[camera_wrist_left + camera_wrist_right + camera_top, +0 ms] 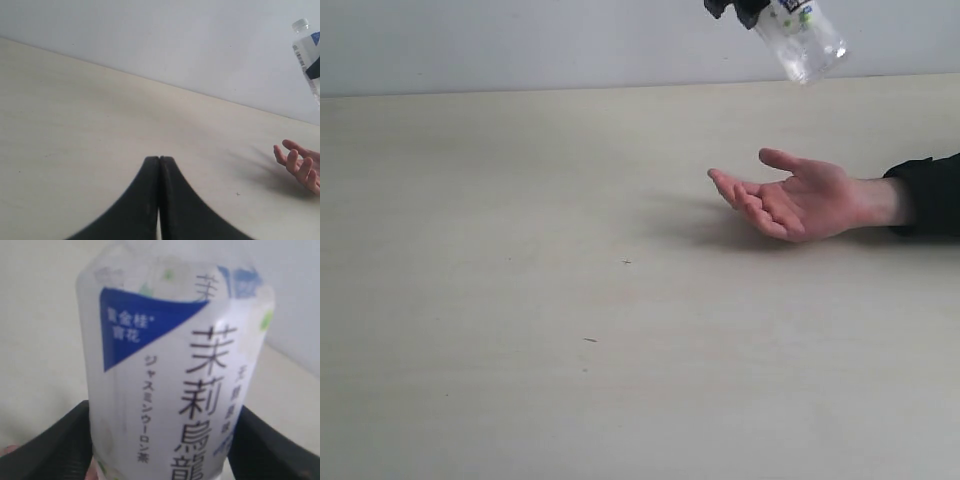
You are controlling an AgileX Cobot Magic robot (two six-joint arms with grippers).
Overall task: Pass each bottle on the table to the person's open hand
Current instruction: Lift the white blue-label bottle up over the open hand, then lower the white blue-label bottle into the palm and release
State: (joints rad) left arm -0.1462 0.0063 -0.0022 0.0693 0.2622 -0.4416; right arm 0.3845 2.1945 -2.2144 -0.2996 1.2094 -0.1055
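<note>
So the right claw (738, 9) is clamped around the middle of the white-and-blue-label bottle (175, 370), one black finger on each side of the label, jaws held fairly wide by the bottle's body. The bottle hangs tilted, not plumb: its clear base is the low end, sloping down and away from the claw, and the cap end is up. The person's open hand (798, 200) is below the claw and well apart from it, palm up with the fingers a bit curled. It looks roughly under the bottle, but I can't tell the depth for sure. My guess is the next move is mostly a straight drop, base first, into the palm. The right arm is obviously the closer one. The left claw (159, 167) is pinched closed on nothing, way off to the side, well above the table (520, 300). The table's pale and bare around the hand, no other bottles showing. Behind it there's just a plain light wall (520, 40).
</note>
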